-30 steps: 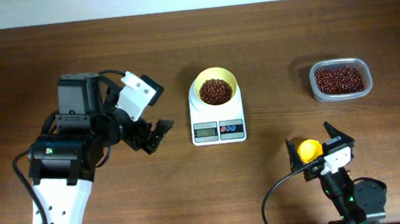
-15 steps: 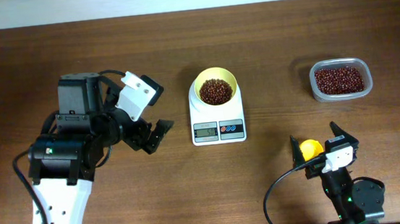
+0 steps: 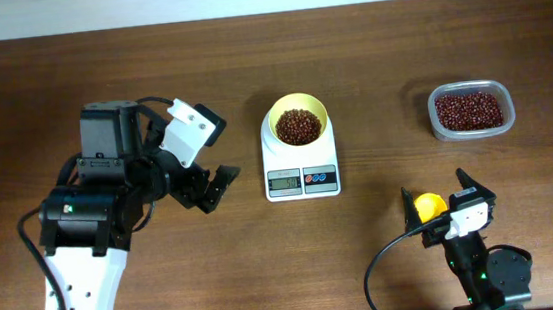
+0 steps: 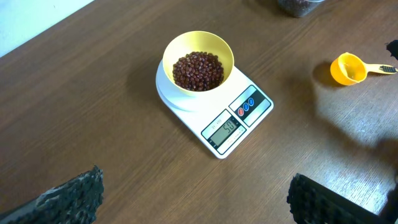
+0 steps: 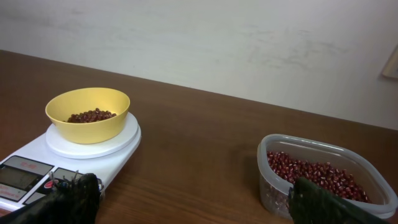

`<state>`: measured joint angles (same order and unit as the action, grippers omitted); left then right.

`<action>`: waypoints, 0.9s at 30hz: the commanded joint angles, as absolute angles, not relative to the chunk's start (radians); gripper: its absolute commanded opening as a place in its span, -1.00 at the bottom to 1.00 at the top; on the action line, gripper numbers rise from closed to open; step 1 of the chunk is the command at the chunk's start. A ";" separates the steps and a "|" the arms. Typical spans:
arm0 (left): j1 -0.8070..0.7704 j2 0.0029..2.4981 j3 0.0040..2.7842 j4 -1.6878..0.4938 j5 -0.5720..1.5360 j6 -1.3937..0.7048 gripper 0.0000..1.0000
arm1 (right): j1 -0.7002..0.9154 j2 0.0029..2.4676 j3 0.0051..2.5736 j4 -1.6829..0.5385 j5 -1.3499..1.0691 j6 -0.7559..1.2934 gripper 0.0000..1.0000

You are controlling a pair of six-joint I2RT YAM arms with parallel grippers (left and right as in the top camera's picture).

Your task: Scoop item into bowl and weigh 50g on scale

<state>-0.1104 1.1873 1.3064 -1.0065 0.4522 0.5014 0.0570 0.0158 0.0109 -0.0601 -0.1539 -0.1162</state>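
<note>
The pale yellow bowl [image 3: 275,122] stands on the white scale [image 3: 288,167] at the table's middle, and holds a heap of dark red-brown beans [image 3: 298,126]. The left wrist view shows the bowl [image 4: 172,51], the beans [image 4: 198,70] and the scale [image 4: 256,112], whose lit display seems to read about 50. My left gripper [image 3: 214,188] is open and empty, left of the scale. My right gripper [image 3: 437,203] is open near the front edge, over a small yellow scoop [image 3: 427,205] that lies on the table. The right wrist view shows the bowl [image 5: 87,132] and the scale [image 5: 37,158].
A clear rectangular plastic tub [image 3: 433,113] with more red-brown beans stands at the back right; it also shows in the right wrist view [image 5: 311,147]. The scoop [image 4: 347,68] lies right of the scale with its handle pointing at the right arm. A pale wall rises behind the table.
My right gripper has shifted slightly to the right, away from the scale; the scoop has stayed on the table. The left arm, bowl and scale have not moved.
</note>
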 commanded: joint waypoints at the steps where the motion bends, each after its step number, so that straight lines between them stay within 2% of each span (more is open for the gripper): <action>1: -0.107 1.184 1.323 -1.005 0.448 0.514 0.97 | 0.066 0.006 0.006 -0.068 -0.138 -0.123 0.97; 6: -0.107 1.184 1.323 -1.015 0.455 0.514 0.98 | 0.066 0.006 0.006 -0.068 -0.138 -0.123 0.97; 9: -0.107 1.183 1.323 -0.894 0.528 0.514 0.97 | 0.066 0.006 0.006 -0.068 -0.138 -0.123 0.97; 13: -0.107 1.184 1.323 -0.771 0.474 0.503 0.97 | 0.066 0.006 0.006 -0.068 -0.138 -0.123 0.98; 15: -0.107 1.182 1.323 -0.744 0.396 0.290 0.98 | 0.066 0.006 0.006 -0.068 -0.138 -0.123 0.97; 17: -0.107 1.177 1.323 -0.750 0.189 -0.077 0.97 | 0.066 0.006 0.006 -0.068 -0.138 -0.123 0.97; 27: -0.107 0.901 1.323 -0.950 0.047 -0.074 0.98 | 0.066 0.006 0.006 -0.068 -0.138 -0.123 0.98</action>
